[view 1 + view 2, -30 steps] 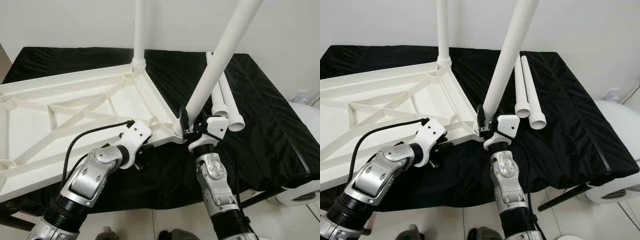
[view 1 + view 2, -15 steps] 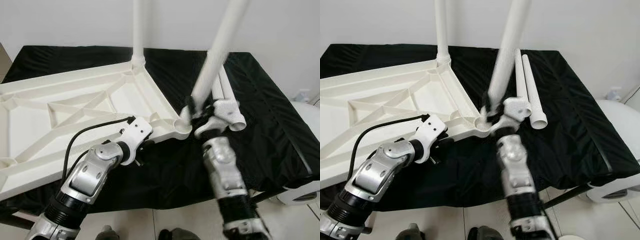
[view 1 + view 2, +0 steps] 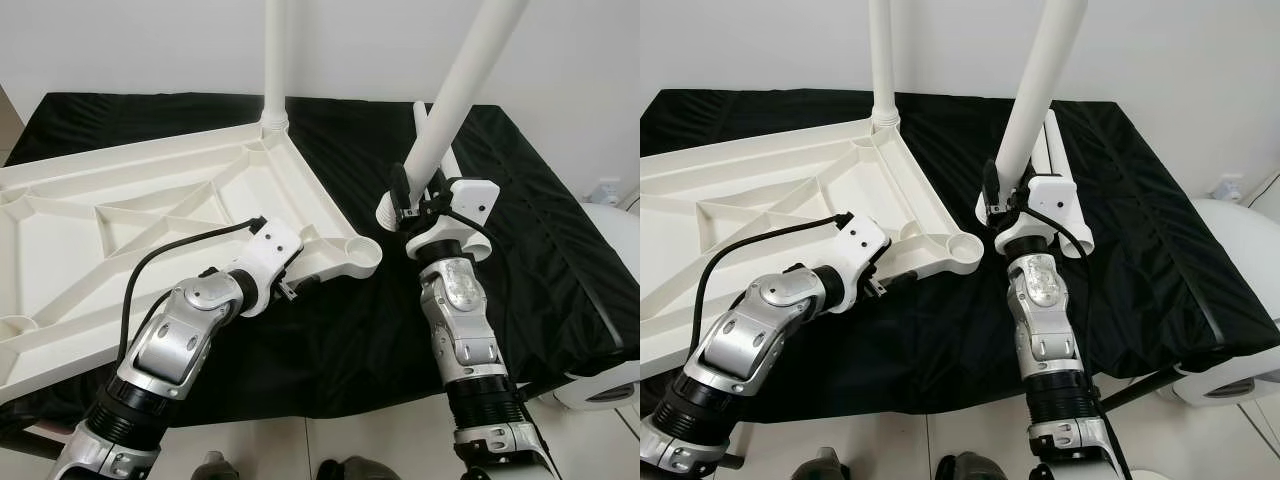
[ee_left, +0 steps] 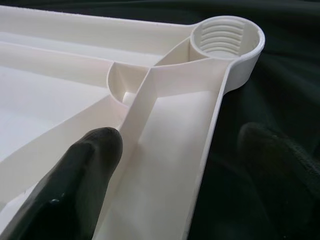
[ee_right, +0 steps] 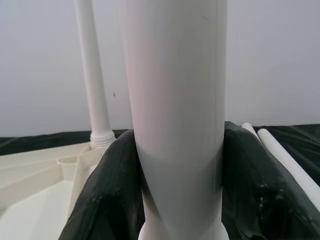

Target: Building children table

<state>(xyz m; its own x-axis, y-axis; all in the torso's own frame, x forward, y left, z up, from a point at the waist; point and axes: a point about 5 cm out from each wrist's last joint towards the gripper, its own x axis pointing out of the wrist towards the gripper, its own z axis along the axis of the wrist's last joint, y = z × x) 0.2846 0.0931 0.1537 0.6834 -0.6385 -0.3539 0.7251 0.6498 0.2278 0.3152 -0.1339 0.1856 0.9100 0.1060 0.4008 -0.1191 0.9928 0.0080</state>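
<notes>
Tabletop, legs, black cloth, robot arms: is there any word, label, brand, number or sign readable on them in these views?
No readable text in any view.
Tabletop: plain white plastic, no marking.
Held leg, standing leg, two spare legs: plain white.
Black cloth: no label.
Left gripper and right gripper: no lettering can be made out.

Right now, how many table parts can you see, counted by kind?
Upturned white tabletop: 1
Leg standing in the far corner socket: 1
Leg held in the right gripper: 1
Loose legs on the black cloth: 2, partly hidden
Total: 5
</notes>
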